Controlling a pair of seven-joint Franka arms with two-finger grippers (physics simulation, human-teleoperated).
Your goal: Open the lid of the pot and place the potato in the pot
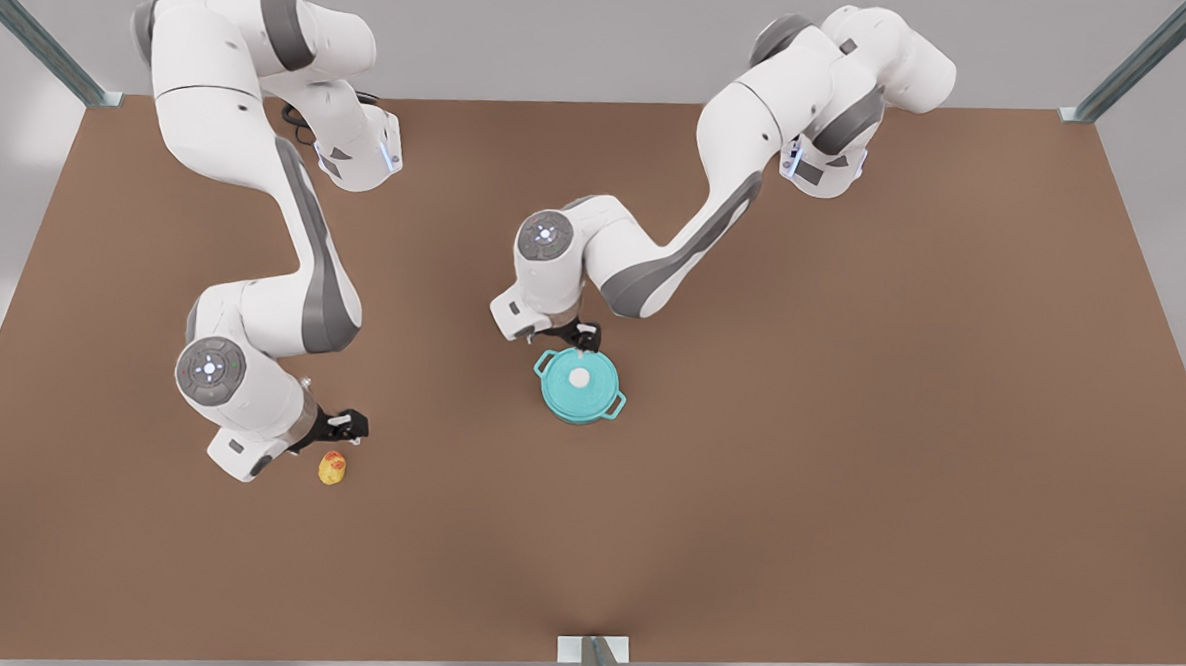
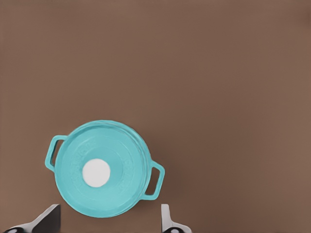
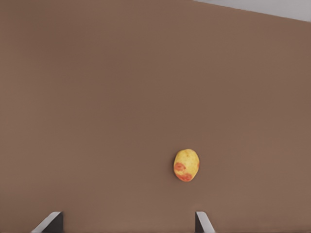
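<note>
Pot lid [image 1: 579,384], a flat round teal disc with a white knob, sits closed on the small teal two-handled pot [image 1: 610,406] near the brown counter's [image 1: 851,384] middle. Left gripper [image 1: 585,339] hovers just beside it, fingers [image 2: 167,221] spread, empty. Small yellow oval potato [image 1: 333,468] with a reddish patch lies well apart; right gripper [image 1: 349,425] hangs near it, fingers [image 3: 203,222] spread

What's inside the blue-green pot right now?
You can't see inside: the pot lid sits on the pot, covering it. The potato lies on the table, apart from the pot, by the right gripper.
</note>
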